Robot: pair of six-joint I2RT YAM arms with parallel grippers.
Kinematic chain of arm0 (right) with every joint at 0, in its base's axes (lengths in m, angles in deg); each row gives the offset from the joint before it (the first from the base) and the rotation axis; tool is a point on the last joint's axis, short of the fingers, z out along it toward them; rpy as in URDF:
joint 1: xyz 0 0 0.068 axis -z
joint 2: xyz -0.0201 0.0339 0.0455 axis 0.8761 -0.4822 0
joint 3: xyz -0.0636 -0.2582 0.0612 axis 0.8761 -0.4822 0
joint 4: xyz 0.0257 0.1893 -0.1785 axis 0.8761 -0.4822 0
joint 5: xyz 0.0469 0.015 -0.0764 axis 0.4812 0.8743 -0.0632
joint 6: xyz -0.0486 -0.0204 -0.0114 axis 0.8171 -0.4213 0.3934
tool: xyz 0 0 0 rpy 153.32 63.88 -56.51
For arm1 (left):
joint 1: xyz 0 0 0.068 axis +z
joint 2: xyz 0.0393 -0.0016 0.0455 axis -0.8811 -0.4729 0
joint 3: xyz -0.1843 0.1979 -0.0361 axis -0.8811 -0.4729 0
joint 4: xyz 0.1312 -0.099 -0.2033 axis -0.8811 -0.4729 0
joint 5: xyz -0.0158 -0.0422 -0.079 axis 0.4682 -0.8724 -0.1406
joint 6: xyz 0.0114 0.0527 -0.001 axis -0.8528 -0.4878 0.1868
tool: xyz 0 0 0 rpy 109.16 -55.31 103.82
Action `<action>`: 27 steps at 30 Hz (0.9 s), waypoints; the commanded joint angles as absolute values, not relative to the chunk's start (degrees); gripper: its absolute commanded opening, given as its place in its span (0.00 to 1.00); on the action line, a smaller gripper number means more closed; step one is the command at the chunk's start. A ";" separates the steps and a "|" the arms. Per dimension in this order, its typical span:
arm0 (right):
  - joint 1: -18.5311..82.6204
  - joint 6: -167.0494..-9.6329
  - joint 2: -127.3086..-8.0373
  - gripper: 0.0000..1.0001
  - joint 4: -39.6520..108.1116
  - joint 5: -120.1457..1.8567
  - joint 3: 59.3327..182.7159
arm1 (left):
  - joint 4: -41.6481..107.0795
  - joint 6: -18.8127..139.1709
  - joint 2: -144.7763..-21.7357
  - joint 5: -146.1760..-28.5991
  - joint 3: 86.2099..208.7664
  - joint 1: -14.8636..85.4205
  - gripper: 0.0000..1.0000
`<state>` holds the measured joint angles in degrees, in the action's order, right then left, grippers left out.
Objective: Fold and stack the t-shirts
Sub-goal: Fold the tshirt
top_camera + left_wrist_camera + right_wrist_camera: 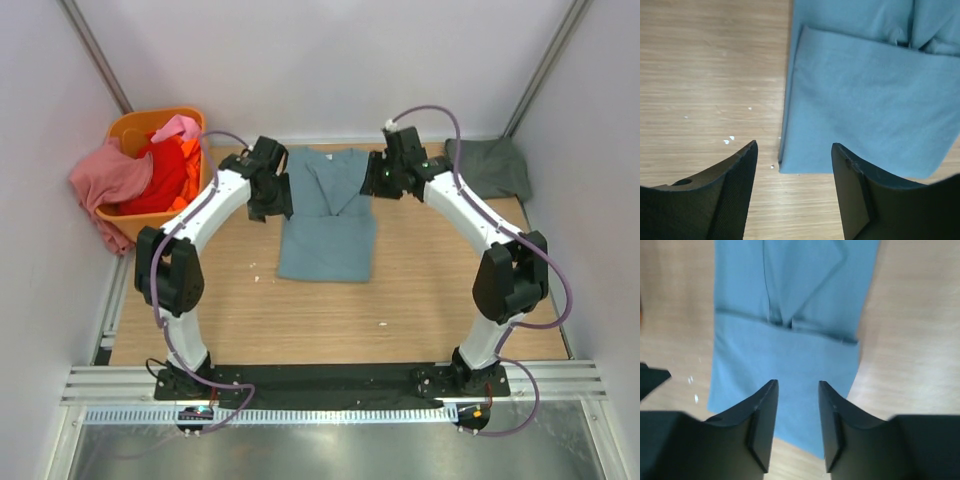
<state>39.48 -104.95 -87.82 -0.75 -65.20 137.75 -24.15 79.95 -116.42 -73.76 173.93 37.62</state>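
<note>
The dusty blue-teal t-shirt (327, 215) lies partly folded in the middle of the table, sleeves folded in and the lower part folded up. It fills part of the left wrist view (870, 95) and the right wrist view (790, 340). My left gripper (272, 195) is open and empty above the shirt's left edge (795, 150). My right gripper (378, 180) is open and empty above the shirt's right side (797, 385). A folded dark grey-green t-shirt (490, 167) lies at the back right. Pink (108, 178), red (160, 180) and orange (190, 165) shirts sit in the basket.
The orange plastic basket (130, 128) stands at the back left corner, the pink shirt hanging over its rim. White walls close the table on three sides. Small white specks (728, 141) lie on the wood beside the shirt.
</note>
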 commanded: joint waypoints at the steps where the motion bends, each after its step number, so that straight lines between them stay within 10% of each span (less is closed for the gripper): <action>1: 39.20 -108.50 -85.74 0.42 7.99 -50.72 125.48 | -13.00 82.69 -112.01 -78.77 162.99 36.91 0.60; 7: 38.59 -110.88 -82.50 0.07 13.81 -44.92 111.77 | -6.75 85.33 -108.40 -80.98 152.32 34.01 0.56; 27: 39.28 -108.69 -86.08 0.03 27.43 -37.63 91.01 | -3.93 89.29 -110.42 -70.34 139.75 30.84 0.50</action>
<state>37.34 -111.11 -83.39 23.19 -40.09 92.39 -4.96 88.70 -109.47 -73.50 140.59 30.90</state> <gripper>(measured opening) 0.041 0.508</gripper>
